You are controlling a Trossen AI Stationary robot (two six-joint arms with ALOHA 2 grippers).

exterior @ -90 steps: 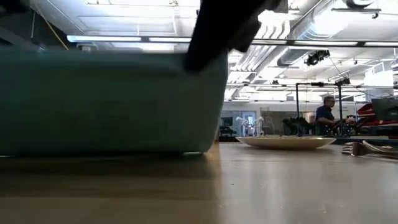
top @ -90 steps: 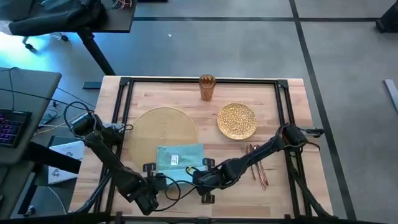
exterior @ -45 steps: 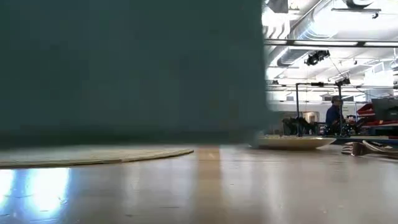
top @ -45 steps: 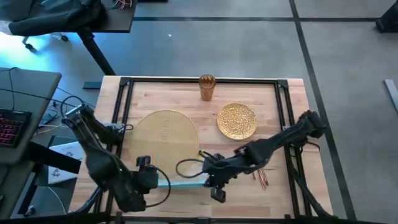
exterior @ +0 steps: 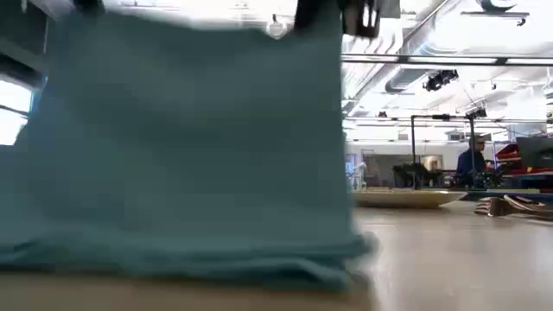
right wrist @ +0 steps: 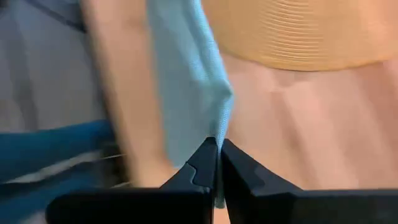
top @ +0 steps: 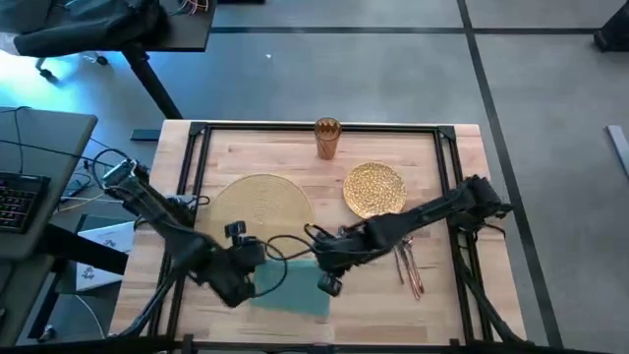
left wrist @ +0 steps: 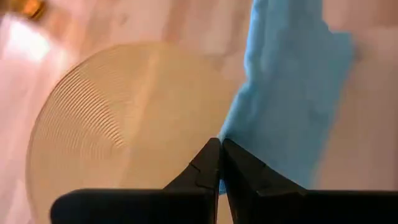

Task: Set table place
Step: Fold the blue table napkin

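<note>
Best done by keeping both corners of the teal napkin (top: pixel 291 287) level, left pincer (top: pixel 248 258) and right pincer (top: pixel 324 258) each clamped shut on one, then laying it flat on the near tabletop (top: pixel 236 147), just right of the placemat (top: pixel 258 205). Counted: one napkin, one placemat, one gold plate (top: pixel 374 190), one amber cup (top: pixel 326 137), and cutlery (top: pixel 408 267) at right too bunched to number.

Grey tiled floor (top: pixel 393 69), grey desk (top: pixel 34 172) with keyboard (top: pixel 18 202), bright ceiling lights (exterior: pixel 449 60) overhead.
</note>
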